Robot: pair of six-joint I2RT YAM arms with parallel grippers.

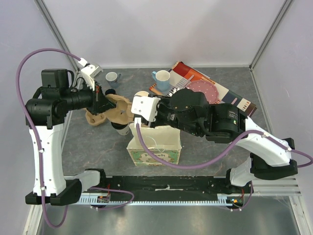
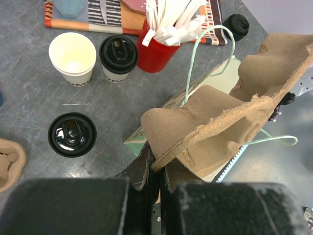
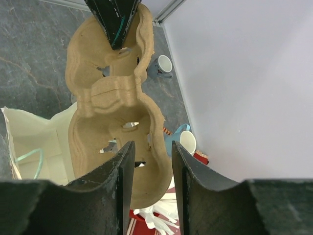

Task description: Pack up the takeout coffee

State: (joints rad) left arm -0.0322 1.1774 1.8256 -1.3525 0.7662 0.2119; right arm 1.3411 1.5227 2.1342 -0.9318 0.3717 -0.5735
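Note:
Two takeout coffee cups with black lids stand on the table (image 2: 118,56) (image 2: 72,134), beside a cream cup without a lid (image 2: 73,56). In the top view one lidded cup (image 1: 120,129) peeks out under a brown moulded cup carrier (image 1: 117,111). My left gripper (image 2: 157,159) is shut on that carrier's edge (image 2: 220,117) and holds it in the air beside the paper bag (image 1: 154,147). My right gripper (image 3: 151,144) faces the carrier's other end (image 3: 102,98). Its jaws stand apart with the rim between them.
A second brown carrier (image 1: 95,117) lies at the left. A red cup of straws and napkins (image 2: 156,49) and a loose black lid (image 2: 236,24) sit near patterned mats (image 1: 210,90). Two mugs (image 1: 161,78) (image 1: 112,77) stand at the back. The bag's green handles (image 2: 215,78) stick up.

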